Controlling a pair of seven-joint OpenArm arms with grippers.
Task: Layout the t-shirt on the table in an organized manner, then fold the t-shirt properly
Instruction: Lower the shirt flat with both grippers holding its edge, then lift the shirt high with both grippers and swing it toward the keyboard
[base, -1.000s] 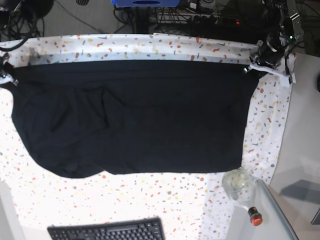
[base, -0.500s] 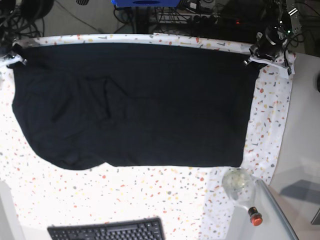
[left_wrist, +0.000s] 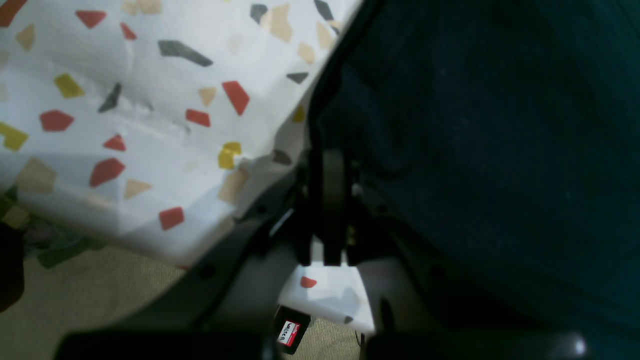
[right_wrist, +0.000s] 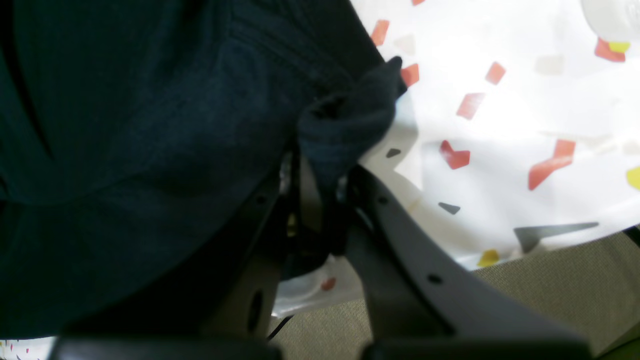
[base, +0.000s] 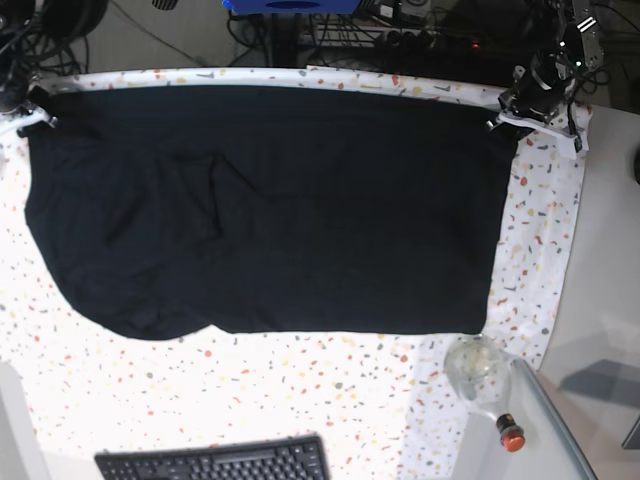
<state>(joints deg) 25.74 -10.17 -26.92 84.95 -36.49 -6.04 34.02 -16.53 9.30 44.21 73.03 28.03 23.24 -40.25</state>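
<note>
T-shirt lies spread flat on the table — both far corners pinched in closed jaws, left gripper and right gripper. Small red tag below the left gripper — writing unreadable.

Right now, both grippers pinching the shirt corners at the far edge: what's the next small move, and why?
Probably keep both shut and carry the far edge up and toward the near side. The t-shirt lies spread across the table, its top edge straight between the left gripper and right gripper, so the spreading looks done. The lower left hem still curves.
</note>
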